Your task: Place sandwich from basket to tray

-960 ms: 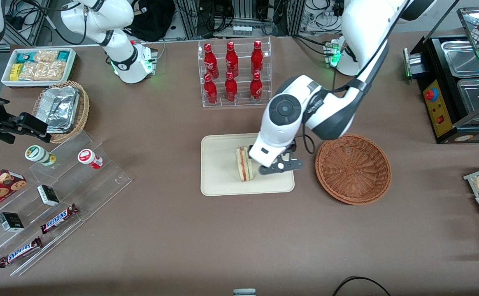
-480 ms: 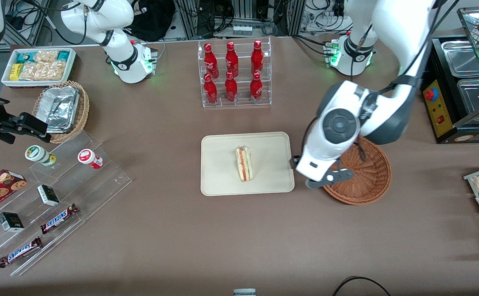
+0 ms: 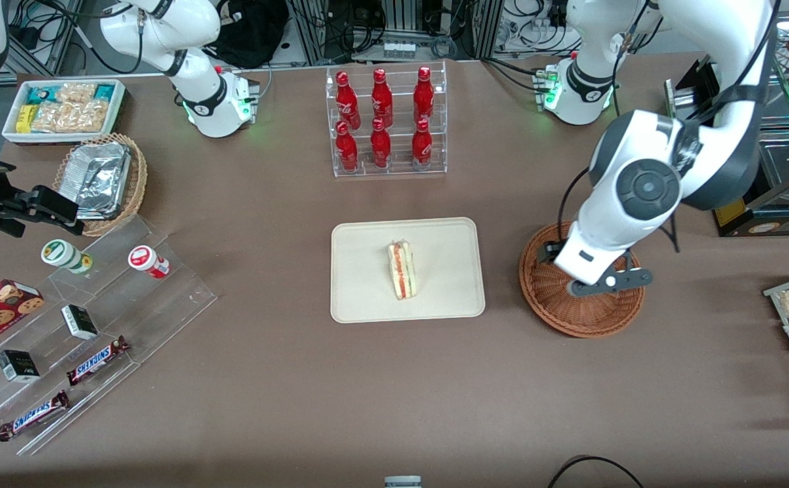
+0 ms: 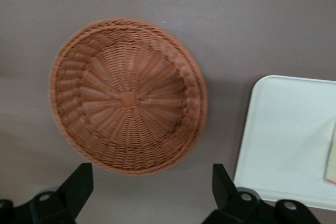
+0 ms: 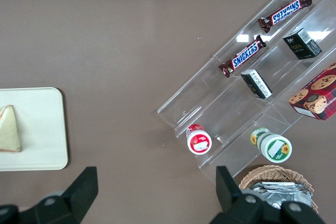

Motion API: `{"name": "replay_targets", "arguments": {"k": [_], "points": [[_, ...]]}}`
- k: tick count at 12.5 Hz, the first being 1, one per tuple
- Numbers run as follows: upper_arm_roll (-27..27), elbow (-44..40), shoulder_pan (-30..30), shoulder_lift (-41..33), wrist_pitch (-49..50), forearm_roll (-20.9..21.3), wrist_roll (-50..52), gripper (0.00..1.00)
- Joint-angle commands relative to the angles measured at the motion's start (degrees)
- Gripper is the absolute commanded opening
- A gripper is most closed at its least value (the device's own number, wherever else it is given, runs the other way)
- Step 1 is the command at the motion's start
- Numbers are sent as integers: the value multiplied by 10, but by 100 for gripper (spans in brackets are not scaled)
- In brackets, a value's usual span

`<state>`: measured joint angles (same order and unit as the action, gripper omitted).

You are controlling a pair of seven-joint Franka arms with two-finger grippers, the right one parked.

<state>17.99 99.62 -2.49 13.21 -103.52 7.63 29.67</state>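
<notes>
The sandwich (image 3: 402, 270) lies on its side on the cream tray (image 3: 367, 298) near the tray's middle, its red and green filling edge facing up. Its pale bread also shows in the right wrist view (image 5: 9, 129) on the tray (image 5: 44, 129). The reddish-brown basket (image 3: 571, 320) stands beside the tray, toward the working arm's end of the table, with nothing in it (image 4: 126, 98). My left gripper (image 3: 588, 272) hangs above the basket; in its wrist view the gripper (image 4: 149, 179) is open and holds nothing. The tray's corner (image 4: 289, 140) shows there too.
A clear rack of red bottles (image 3: 384, 122) stands farther from the front camera than the tray. A tan basket of foil containers (image 3: 99, 179), a white snack box (image 3: 62, 108) and a stepped acrylic shelf (image 3: 89, 318) sit toward the parked arm's end. A black appliance (image 3: 754, 149) stands near the basket.
My left gripper has left the sandwich on the tray, risen and swung toward the working arm's end until it hangs over the basket. The sandwich has stayed put.
</notes>
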Motion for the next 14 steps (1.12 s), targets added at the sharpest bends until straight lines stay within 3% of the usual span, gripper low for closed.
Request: {"name": "replay_targets", "arguments": {"k": [1,3,6,9,14], "points": [[4,42,26,-61,30,-9,-48,100],[-6,52,41,-105,72,-35,-107,100],[-71,44,42,-154,157,-78,-225,100],[-119,-13,42,-167,251,-78,-319,100],[-144,-61,42,-173,252,-48,-345,100]]}}
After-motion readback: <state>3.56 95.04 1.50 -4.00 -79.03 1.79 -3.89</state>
